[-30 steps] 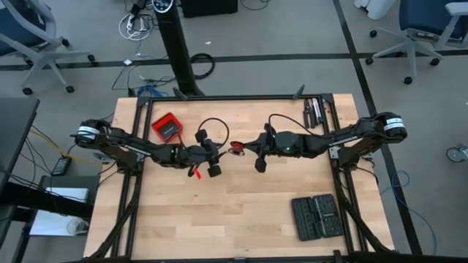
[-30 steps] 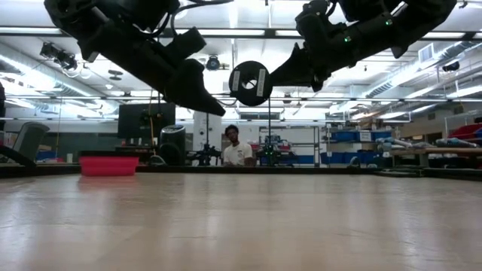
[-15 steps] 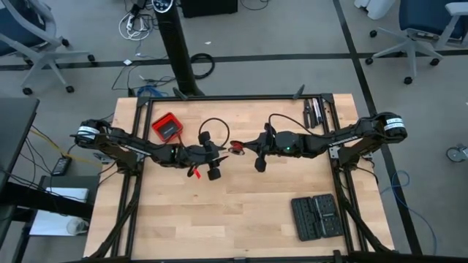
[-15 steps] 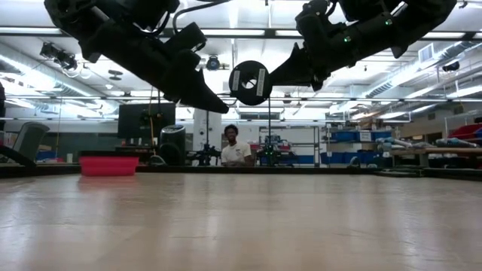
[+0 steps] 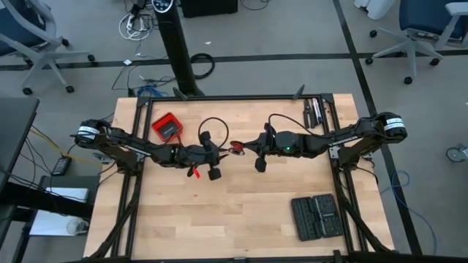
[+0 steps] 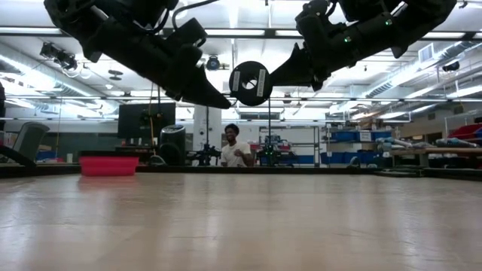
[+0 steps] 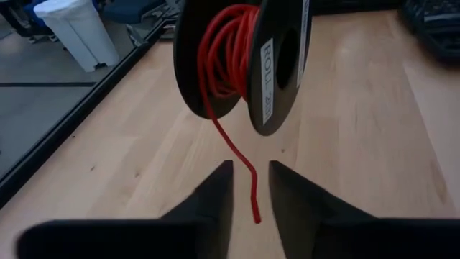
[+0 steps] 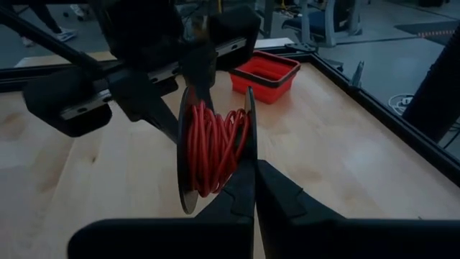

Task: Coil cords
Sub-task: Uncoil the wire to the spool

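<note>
Above the desk [image 5: 241, 212], the left gripper [image 7: 251, 188] has its fingers parted around the red wire's [image 7: 228, 147] dangling end, just beside the spool [image 8: 215, 147] whose flange the right gripper [image 8: 254, 194] holds in closed fingers.

A white label [image 7: 267, 78] runs lengthwise down the outer face of the black spool [image 7: 244, 61] seen in the left wrist view. On it the word "ROLL" can be read in dark letters, followed by digits too blurred to make out. Nothing else in any view carries lettering that can be read.
</note>
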